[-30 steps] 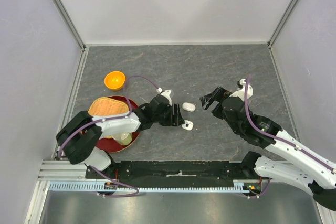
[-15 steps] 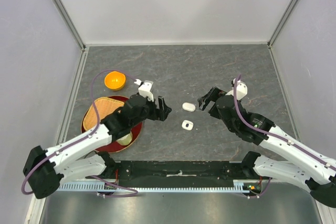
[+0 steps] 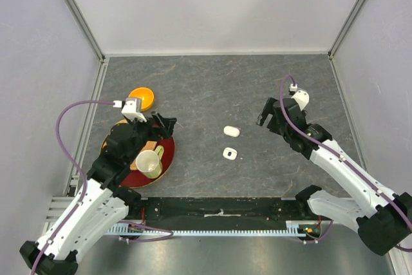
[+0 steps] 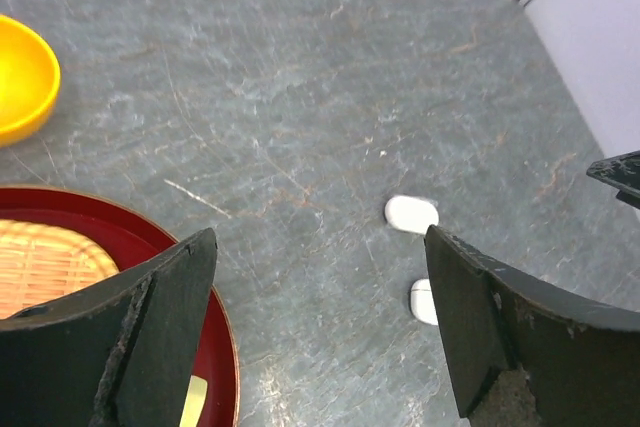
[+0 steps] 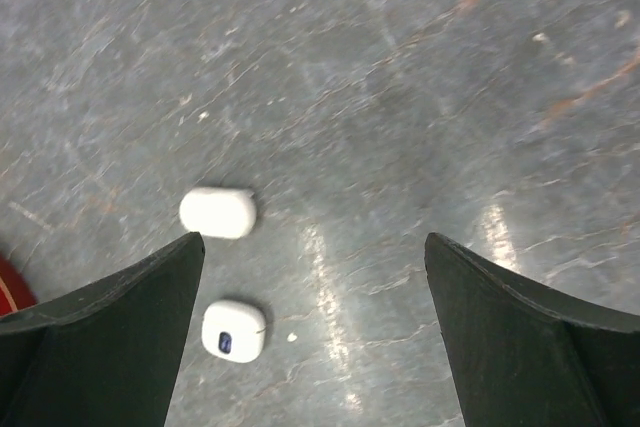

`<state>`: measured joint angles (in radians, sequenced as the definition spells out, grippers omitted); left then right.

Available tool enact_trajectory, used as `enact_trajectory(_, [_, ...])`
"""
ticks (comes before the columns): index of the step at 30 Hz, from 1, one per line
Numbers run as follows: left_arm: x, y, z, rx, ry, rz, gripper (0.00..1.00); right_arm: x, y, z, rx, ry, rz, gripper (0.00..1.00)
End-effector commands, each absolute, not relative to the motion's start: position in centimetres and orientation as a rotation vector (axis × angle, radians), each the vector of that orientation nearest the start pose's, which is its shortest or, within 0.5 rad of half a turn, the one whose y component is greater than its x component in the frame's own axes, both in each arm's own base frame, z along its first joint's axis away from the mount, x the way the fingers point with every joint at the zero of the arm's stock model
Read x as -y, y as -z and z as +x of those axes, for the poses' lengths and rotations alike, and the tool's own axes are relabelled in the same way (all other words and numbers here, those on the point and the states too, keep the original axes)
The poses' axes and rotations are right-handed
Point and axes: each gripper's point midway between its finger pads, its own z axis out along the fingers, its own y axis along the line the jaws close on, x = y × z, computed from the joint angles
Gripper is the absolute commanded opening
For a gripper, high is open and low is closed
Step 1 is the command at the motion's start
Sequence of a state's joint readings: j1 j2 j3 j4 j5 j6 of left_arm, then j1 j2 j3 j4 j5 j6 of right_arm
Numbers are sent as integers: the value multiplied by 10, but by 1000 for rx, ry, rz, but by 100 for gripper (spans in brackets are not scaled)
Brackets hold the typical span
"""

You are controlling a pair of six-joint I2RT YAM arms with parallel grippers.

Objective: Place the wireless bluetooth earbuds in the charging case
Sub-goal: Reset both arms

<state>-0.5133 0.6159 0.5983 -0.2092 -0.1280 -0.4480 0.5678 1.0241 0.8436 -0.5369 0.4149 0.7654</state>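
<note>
Two small white charging cases lie on the grey table. An oblong one (image 3: 231, 131) lies closed, and a squarer one (image 3: 229, 153) with a dark mark lies just nearer. Both show in the left wrist view (image 4: 411, 213) (image 4: 421, 299) and the right wrist view (image 5: 218, 212) (image 5: 233, 330). No earbuds are visible outside the cases. My left gripper (image 3: 165, 123) (image 4: 320, 243) is open and empty over the red tray's edge, well left of the cases. My right gripper (image 3: 266, 111) (image 5: 313, 242) is open and empty, to the right of the cases.
A red round tray (image 3: 168, 154) at the left holds a woven mat (image 3: 120, 137) and a pale cup (image 3: 149, 163). An orange bowl (image 3: 141, 98) stands behind the tray. Pale walls enclose the table on three sides.
My left arm has drawn back to the left, from beside the cases to over the red tray. My right gripper has pulled away a little to the right and back.
</note>
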Motion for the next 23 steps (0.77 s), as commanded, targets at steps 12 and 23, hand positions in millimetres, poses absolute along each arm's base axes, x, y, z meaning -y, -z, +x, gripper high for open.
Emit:
enact_trajectory(12, [152,-234,236,-1883,699,5,91,-47,-189,292,-1918,56,482,98])
enact_trajectory(23, [127,-243,238,-1829,584,-69,91,-30,-168,299,-1881,214,460,98])
